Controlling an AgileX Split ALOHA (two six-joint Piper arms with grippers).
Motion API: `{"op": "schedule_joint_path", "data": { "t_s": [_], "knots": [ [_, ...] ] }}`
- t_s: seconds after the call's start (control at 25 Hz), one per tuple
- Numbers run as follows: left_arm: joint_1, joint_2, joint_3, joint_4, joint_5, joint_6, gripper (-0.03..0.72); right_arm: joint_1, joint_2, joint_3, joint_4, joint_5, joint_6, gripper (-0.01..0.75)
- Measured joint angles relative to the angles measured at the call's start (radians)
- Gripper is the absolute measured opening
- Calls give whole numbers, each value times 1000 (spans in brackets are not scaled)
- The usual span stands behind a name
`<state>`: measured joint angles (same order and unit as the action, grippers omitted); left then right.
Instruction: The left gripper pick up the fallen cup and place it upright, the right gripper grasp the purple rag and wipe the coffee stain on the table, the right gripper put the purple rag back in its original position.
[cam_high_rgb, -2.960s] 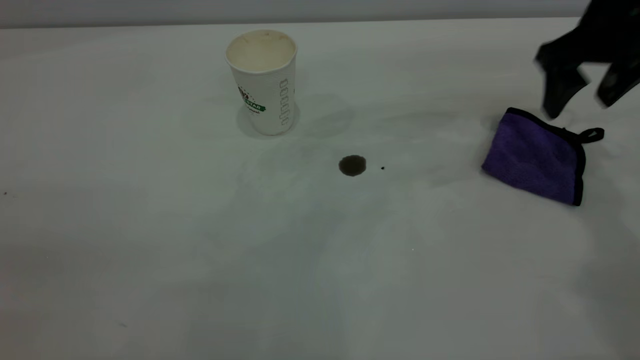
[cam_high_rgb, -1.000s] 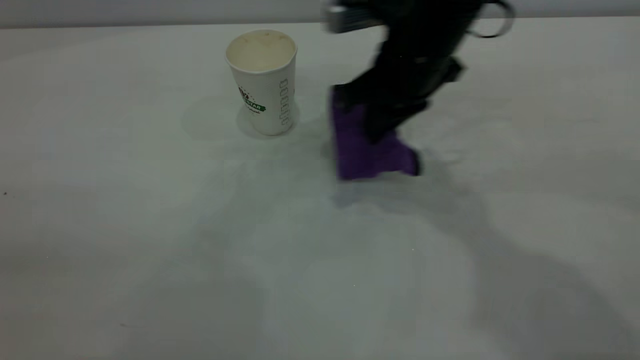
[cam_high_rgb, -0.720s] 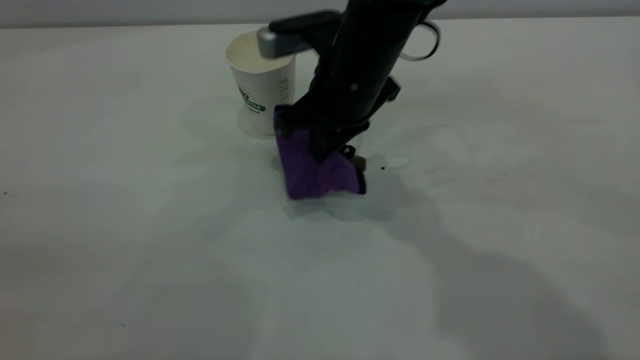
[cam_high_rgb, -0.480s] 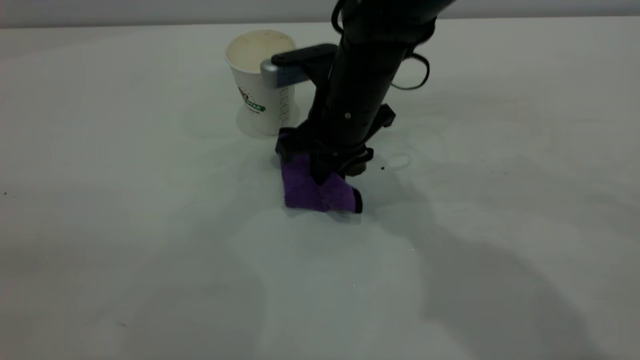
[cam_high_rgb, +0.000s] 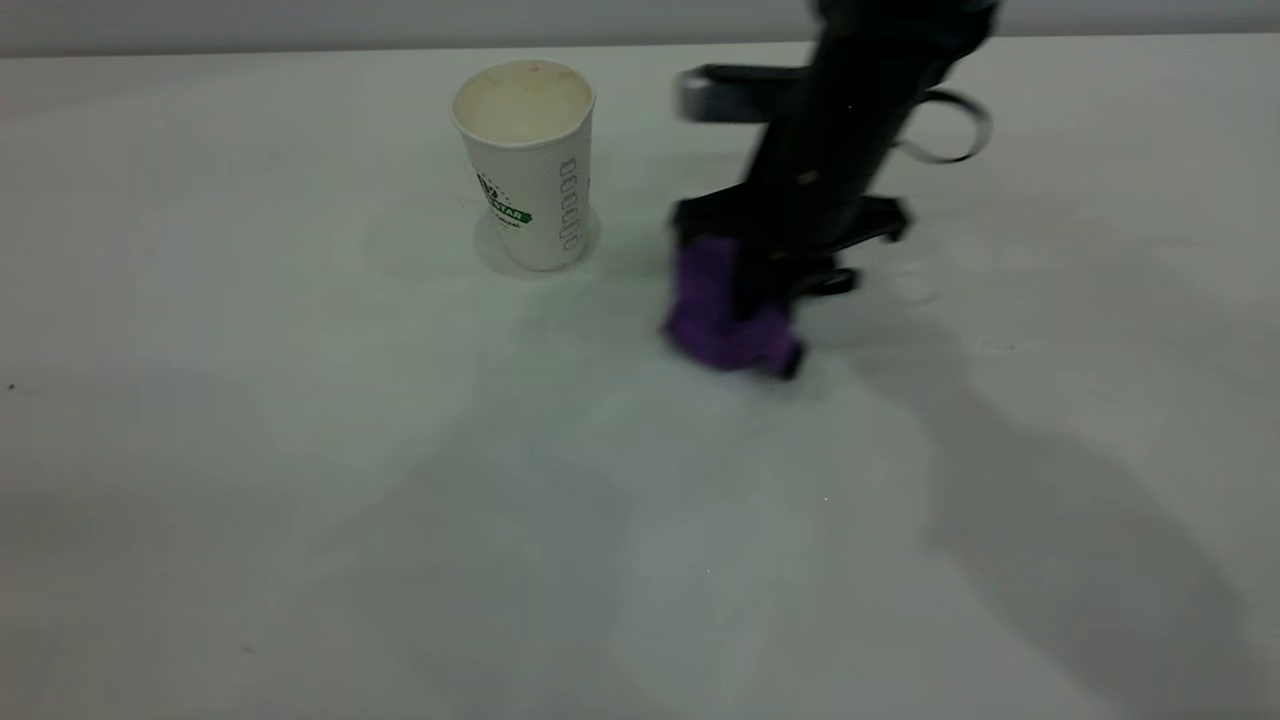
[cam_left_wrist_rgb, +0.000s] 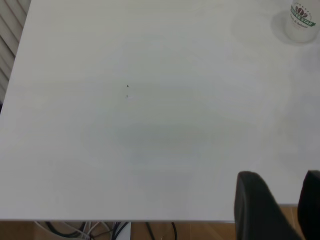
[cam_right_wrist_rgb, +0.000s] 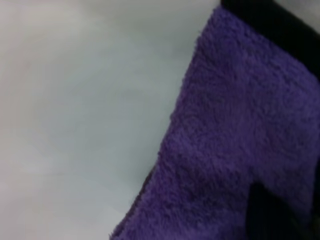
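The white paper cup (cam_high_rgb: 525, 160) stands upright at the back of the table (cam_high_rgb: 300, 480); the left wrist view shows it far off (cam_left_wrist_rgb: 301, 20). My right gripper (cam_high_rgb: 762, 300) is shut on the purple rag (cam_high_rgb: 725, 320), pressing its bunched lower part onto the table to the right of the cup. The rag covers the right part of the right wrist view (cam_right_wrist_rgb: 240, 130), with one dark finger (cam_right_wrist_rgb: 270, 215) sunk in it. The coffee stain does not show; the rag lies over that spot. My left gripper (cam_left_wrist_rgb: 282, 210) hangs open and empty over the table's near edge, far from the cup.
The arm's broad shadow (cam_high_rgb: 1050, 520) falls to the front right. Tiny dark specks (cam_left_wrist_rgb: 127, 86) dot the tabletop. Past the table's edge, the left wrist view shows a wooden floor and cables (cam_left_wrist_rgb: 100, 230).
The right gripper has dragged the rag across the stain's spot: left and forward until half a second ago, now back to the right and away. Cup and left gripper are unmoved.
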<state>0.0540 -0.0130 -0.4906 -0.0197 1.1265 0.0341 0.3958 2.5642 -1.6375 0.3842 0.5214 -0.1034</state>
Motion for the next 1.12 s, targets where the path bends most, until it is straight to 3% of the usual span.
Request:
{"op": "schedule_joint_path", "data": {
  "t_s": [0.36, 0.56, 0.68, 0.8, 1.04, 1.12],
  "knots": [
    [0, 0, 0, 0, 0, 0, 275, -245, -9, -2, -244, 148, 93, 61],
    [0, 0, 0, 0, 0, 0, 275, -388, -11, -2, -286, 176, 80, 66],
    [0, 0, 0, 0, 0, 0, 275, -432, -17, -2, -288, 185, 59, 89],
    [0, 0, 0, 0, 0, 0, 275, -447, -39, 5, -305, 196, 52, 203],
    [0, 0, 0, 0, 0, 0, 275, -449, -256, 21, -344, 305, -16, 658],
    [0, 0, 0, 0, 0, 0, 275, -449, -390, 21, -327, 383, -53, 711]
  ]
}}
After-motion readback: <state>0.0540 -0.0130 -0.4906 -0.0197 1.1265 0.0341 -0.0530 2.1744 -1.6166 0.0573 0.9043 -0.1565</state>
